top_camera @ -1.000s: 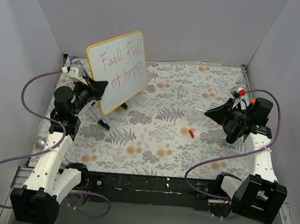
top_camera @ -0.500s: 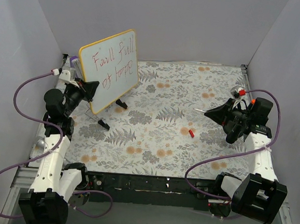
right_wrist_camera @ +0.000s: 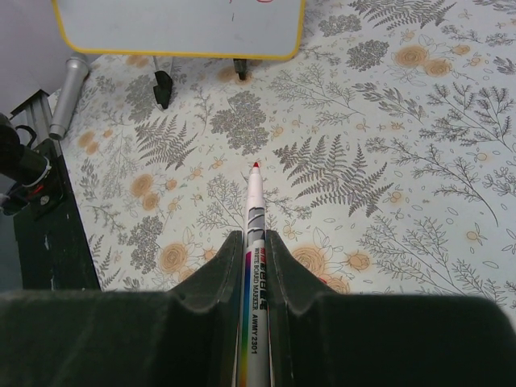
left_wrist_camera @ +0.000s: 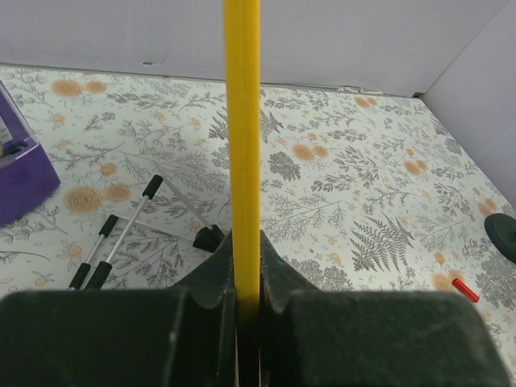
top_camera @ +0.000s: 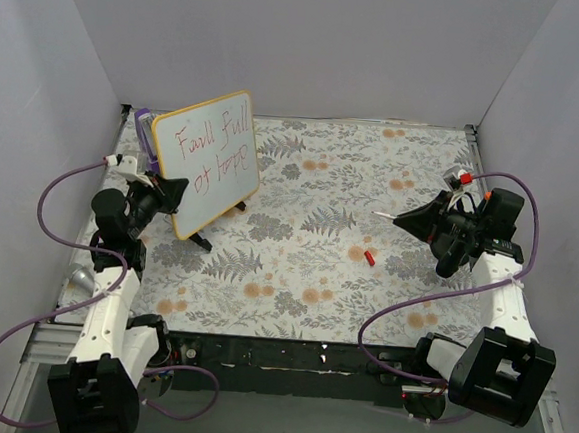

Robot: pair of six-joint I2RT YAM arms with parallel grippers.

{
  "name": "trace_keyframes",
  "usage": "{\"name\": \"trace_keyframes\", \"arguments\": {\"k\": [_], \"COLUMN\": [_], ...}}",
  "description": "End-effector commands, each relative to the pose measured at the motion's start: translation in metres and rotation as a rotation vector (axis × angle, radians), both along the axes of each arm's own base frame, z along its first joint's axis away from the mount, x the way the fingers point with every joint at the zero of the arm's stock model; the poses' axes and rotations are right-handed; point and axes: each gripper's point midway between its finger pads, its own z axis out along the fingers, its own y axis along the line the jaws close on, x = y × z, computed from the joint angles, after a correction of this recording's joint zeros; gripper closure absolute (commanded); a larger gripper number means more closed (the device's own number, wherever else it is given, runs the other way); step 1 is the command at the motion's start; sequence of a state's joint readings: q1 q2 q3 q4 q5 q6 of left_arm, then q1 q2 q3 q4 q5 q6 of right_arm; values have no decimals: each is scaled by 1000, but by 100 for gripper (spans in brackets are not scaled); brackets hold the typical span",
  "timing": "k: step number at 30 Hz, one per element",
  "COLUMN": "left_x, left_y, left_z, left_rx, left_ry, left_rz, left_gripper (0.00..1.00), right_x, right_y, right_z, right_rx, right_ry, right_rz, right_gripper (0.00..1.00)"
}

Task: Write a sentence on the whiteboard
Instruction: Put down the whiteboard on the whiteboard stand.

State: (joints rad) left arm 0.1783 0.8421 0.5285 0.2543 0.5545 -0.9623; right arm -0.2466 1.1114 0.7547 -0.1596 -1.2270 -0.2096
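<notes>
The whiteboard is held tilted at about 10 o'clock above the floral tabletop, its face turned toward the camera above. Its yellow-orange frame is clamped at the lower left edge by the left jaws, which are closed on it. From the left wrist the frame shows as a single yellow bar running straight up from between those jaws. The sentence sits on the board in two slanting lines of red handwriting, which read roughly "Faull full" over "of hope". Below the board's lower edge, at its 6 o'clock, two black feet on thin metal legs reach down toward the tabletop; whether they bear on it cannot be told. A small purple block lies just beside the board's left edge, at its 10 o'clock. At 3 o'clock on the tabletop the right jaws are closed on a white marker, whose red tip points toward 9 o'clock, at the board but well apart from it. A small red cap lies on the tabletop between the two arms, nearer the right one. A silver cylinder rests just inside the tabletop's left edge at about 8 o'clock.
</notes>
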Motion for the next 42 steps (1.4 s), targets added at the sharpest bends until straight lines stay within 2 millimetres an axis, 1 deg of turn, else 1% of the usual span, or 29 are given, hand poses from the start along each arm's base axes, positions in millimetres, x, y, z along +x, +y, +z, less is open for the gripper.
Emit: {"name": "trace_keyframes", "arguments": {"k": [1, 3, 5, 8, 13, 14, 18, 19, 20, 22, 27, 30, 36, 37, 40, 42], "left_x": [-4, -4, -4, -4, -5, -5, 0, -1, -2, -4, -4, -6, -7, -7, -9, -10], "left_y": [2, 5, 6, 7, 7, 9, 15, 15, 15, 18, 24, 26, 26, 27, 27, 28], "left_z": [62, 56, 56, 62, 90, 92, 80, 77, 70, 66, 38, 33, 15, 7, -3, -17], "left_rx": [46, 46, 38, 7, -29, -18, 6, 5, 2, -3, 4, 6, 9, 8, 41, 59], "left_ry": [-260, -255, -256, -271, -332, -338, -305, -302, -294, -295, -249, -246, -211, -196, -188, -171], "left_rz": [-2, 9, 11, 12, -3, 5, 30, 30, 32, 46, 68, 75, 75, 79, 75, 81], "left_gripper": [100, 100, 100, 100, 100, 100, 100, 100, 100, 100, 100, 100, 100, 100, 100, 100], "right_x": [-2, -2, -2, -2, -1, -1, -1, -1, 0, -1, -1, -1, -1, -1, -1, -1], "right_y": [2, 2, 3, 3, 3, 3, 3, 3, 3, 3, 3, 4, 4, 4, 4, 4], "right_z": [4, 4, 3, 2, 1, 1, 0, 1, 0, 0, -1, -1, -1, 0, 0, 0], "right_rx": [8, 8, 9, 9, 7, 5, 5, 6, 5, 6, 6, 7, 8, 7, 9, 8], "right_ry": [-19, -19, -17, -14, -9, -10, -6, -8, -9, -5, -5, -3, -2, -5, -4, -3], "right_rz": [28, 30, 31, 35, 34, 32, 33, 35, 34, 36, 38, 41, 42, 42, 45, 44], "right_gripper": [99, 99, 99, 99, 99, 99, 99, 99, 99, 99, 99, 99, 99, 99, 99, 99]}}
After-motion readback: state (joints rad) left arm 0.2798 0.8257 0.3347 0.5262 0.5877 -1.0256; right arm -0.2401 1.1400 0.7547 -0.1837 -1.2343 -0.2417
